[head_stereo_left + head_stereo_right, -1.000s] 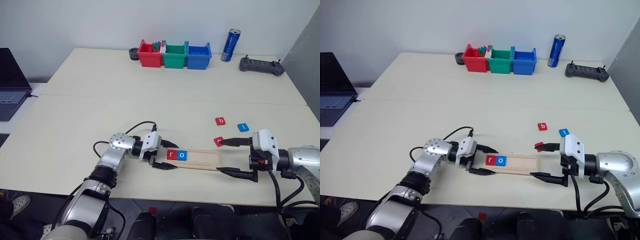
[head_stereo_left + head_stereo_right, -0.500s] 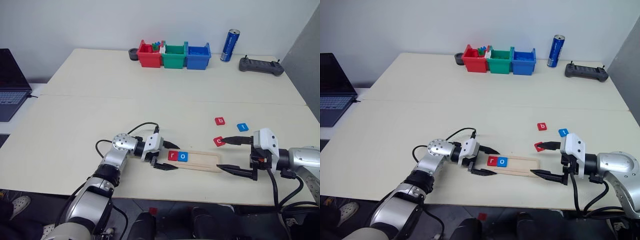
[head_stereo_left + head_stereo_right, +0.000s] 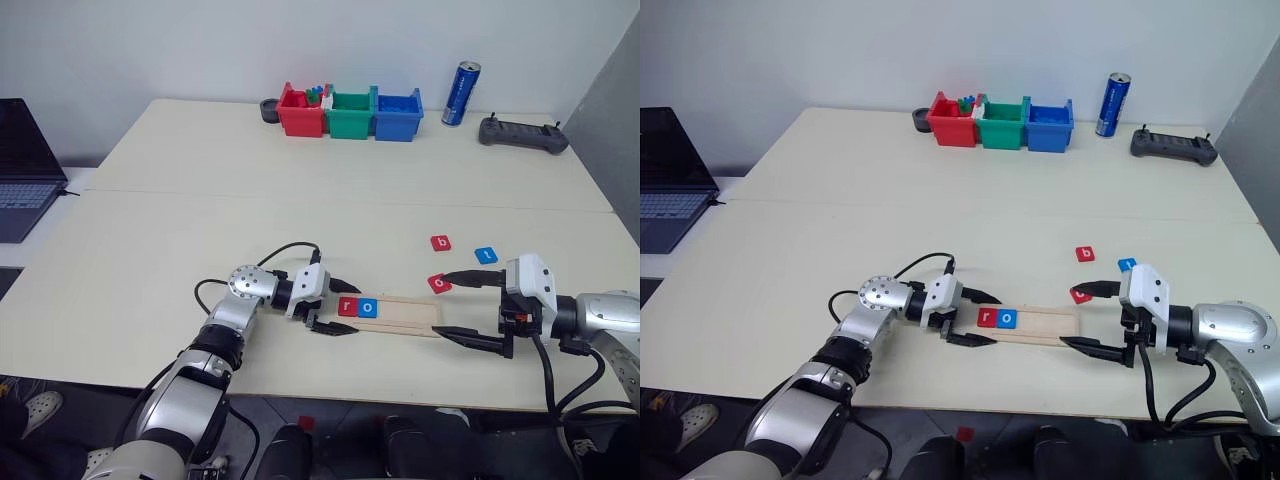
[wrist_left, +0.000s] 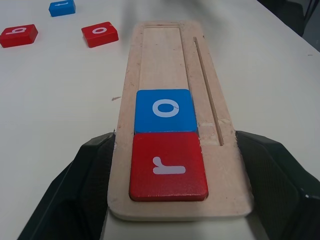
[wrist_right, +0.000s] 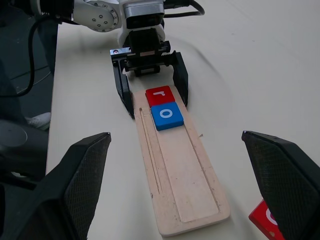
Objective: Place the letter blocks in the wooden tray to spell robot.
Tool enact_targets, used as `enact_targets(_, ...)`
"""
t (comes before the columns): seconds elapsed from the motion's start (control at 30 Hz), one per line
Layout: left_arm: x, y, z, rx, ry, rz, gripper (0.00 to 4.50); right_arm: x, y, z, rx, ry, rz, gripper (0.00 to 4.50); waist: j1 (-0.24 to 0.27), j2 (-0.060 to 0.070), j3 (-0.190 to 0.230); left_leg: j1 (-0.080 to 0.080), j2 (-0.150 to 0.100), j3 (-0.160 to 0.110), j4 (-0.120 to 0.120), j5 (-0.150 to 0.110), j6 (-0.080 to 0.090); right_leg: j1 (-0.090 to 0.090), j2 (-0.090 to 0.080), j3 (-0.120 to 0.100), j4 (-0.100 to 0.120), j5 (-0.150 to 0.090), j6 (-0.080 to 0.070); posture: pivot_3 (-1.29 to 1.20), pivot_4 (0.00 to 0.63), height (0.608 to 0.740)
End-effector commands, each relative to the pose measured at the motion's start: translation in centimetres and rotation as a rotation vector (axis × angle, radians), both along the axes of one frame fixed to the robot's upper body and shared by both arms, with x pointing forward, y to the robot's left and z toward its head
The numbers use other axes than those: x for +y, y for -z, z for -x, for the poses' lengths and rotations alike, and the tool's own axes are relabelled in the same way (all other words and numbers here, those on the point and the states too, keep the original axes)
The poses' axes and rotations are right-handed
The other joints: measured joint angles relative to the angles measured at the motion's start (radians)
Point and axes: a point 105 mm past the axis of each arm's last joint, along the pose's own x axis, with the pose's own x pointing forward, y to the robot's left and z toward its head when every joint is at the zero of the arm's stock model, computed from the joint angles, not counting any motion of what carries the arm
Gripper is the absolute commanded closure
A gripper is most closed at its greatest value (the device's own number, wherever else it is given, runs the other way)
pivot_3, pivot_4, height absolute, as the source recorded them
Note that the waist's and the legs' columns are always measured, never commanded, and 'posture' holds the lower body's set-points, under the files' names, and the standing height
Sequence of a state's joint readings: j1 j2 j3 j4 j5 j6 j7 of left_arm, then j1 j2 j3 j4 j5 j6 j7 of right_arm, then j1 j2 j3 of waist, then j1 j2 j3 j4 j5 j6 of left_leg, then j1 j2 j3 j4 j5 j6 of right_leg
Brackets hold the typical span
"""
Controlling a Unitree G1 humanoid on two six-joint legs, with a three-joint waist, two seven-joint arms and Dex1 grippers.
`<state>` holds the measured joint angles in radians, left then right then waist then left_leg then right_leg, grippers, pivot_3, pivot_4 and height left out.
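The wooden tray (image 3: 400, 316) lies near the table's front edge. In its left end sit a red r block (image 3: 347, 307) and a blue o block (image 3: 368, 308), side by side. My left gripper (image 3: 343, 309) clasps that end, one finger against each long side. A red o block (image 3: 438, 284) lies just behind the tray's right end, with a red b block (image 3: 440, 242) and a blue t block (image 3: 486, 255) behind it. My right gripper (image 3: 446, 305) is open at the tray's right end, its far fingertip by the red o block.
Red (image 3: 299, 110), green (image 3: 350, 112) and blue (image 3: 397, 113) bins stand in a row at the back. A blue can (image 3: 461, 91) and a black controller (image 3: 523, 132) are to their right. A laptop (image 3: 20, 170) sits on the far left.
My left elbow has shifted a little. My left gripper and the r and o blocks have moved slightly to the right. The other blocks stand where they were.
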<state>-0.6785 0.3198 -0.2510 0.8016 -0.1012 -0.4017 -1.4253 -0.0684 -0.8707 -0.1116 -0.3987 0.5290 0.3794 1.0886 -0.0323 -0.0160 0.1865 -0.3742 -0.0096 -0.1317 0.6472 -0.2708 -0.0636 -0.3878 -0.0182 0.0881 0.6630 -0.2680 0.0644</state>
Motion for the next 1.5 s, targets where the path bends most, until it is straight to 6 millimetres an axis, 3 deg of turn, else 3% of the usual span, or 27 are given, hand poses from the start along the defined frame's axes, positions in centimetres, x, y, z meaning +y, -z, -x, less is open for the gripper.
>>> enact_targets(0.03, 0.0, 0.5, -0.2, 0.001, -0.017, -0.028, 0.36, 0.4, -0.7, 0.1, -0.041, -0.021, -0.001, 0.00, 0.000, 0.000, 0.000, 0.000, 0.000, 0.000, 0.000, 0.000, 0.000, 0.000, 0.000, 0.000, 0.000, 0.000, 0.000, 0.00, 0.150, 0.740)
enact_targets(0.1, 0.0, 0.5, -0.2, 0.003, -0.016, -0.029, 0.02, 0.4, -0.6, 0.1, -0.039, -0.021, 0.000, 0.00, 0.000, 0.000, 0.000, 0.000, 0.000, 0.000, 0.000, 0.000, 0.000, 0.000, 0.000, 0.000, 0.000, 0.000, 0.000, 0.00, 0.150, 0.740)
enact_targets(0.3, 0.4, 0.2, -0.1, 0.007, -0.010, -0.034, 0.02, 0.5, -0.6, 0.0, -0.044, -0.017, -0.004, 0.00, 0.000, 0.000, 0.000, 0.000, 0.000, 0.000, 0.000, 0.000, 0.000, 0.000, 0.000, 0.000, 0.000, 0.000, 0.000, 0.00, 0.150, 0.740)
enact_targets(0.7, 2.9, -4.1, 1.1, -0.015, 0.005, 0.035, 0.02, -0.4, -0.1, 0.2, -0.032, 0.057, -0.004, 0.00, -0.004, 0.000, 0.000, -0.001, 0.001, -0.001, -0.001, 0.000, 0.000, -0.001, 0.000, 0.000, 0.000, 0.000, 0.000, 0.00, 0.150, 0.740)
enact_targets(0.87, 3.4, -5.5, 1.8, -0.016, -0.067, 0.099, 0.02, -1.7, 0.0, -0.2, -0.028, 0.173, -0.014, 0.00, -0.002, 0.000, 0.000, -0.001, 0.001, 0.000, -0.001, 0.000, 0.000, -0.001, 0.000, 0.000, 0.000, 0.000, 0.000, 0.00, 0.150, 0.740)
enact_targets(1.0, 3.0, -6.3, 3.1, 0.015, -0.160, 0.191, 0.02, -3.7, 0.8, -1.2, -0.039, 0.374, -0.019, 0.00, -0.001, 0.000, 0.000, -0.001, 0.001, 0.000, -0.001, 0.000, 0.000, -0.001, 0.000, 0.000, 0.000, 0.000, 0.000, 0.00, 0.150, 0.740)
enact_targets(1.23, 2.5, -5.7, 4.8, 0.031, -0.261, 0.240, 0.02, -4.7, 2.1, -0.7, -0.010, 0.570, -0.043, 0.00, 0.001, 0.000, 0.000, 0.000, 0.001, 0.000, -0.001, 0.000, 0.000, -0.001, 0.000, 0.001, 0.000, 0.000, 0.000, 0.00, 0.150, 0.740)
enact_targets(1.5, 2.8, -5.8, 5.2, 0.025, -0.311, 0.255, 0.02, -6.4, 2.9, -1.1, -0.045, 0.714, -0.008, 0.00, 0.000, 0.000, 0.000, 0.000, 0.001, 0.002, -0.001, 0.000, 0.000, -0.001, 0.000, 0.002, 0.000, 0.000, 0.000, 0.00, 0.150, 0.740)
